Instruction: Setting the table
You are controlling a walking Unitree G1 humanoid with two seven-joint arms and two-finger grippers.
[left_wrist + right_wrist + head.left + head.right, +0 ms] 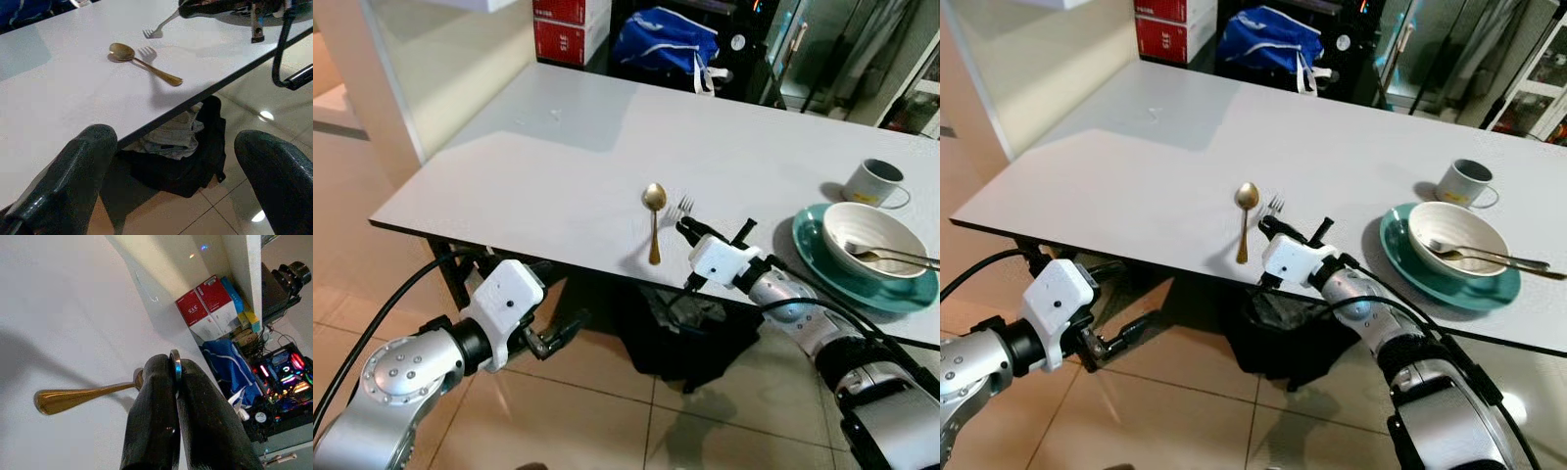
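Right gripper (688, 231) clamped on thin silver metal fork (684, 207), just right of gold metal spoon (653, 221) near white table (509, 166) front edge; light, stiff, slippery; grip mid-handle

Both arms are silver metal with rounded, polished joint housings; the left arm (386, 382) shows a ring of small screws on its domed joint. Each wrist carries a white boxy block ahead of black collars. Black cables loop along both arms. The right arm (803, 318) darkens to black casing near the body.
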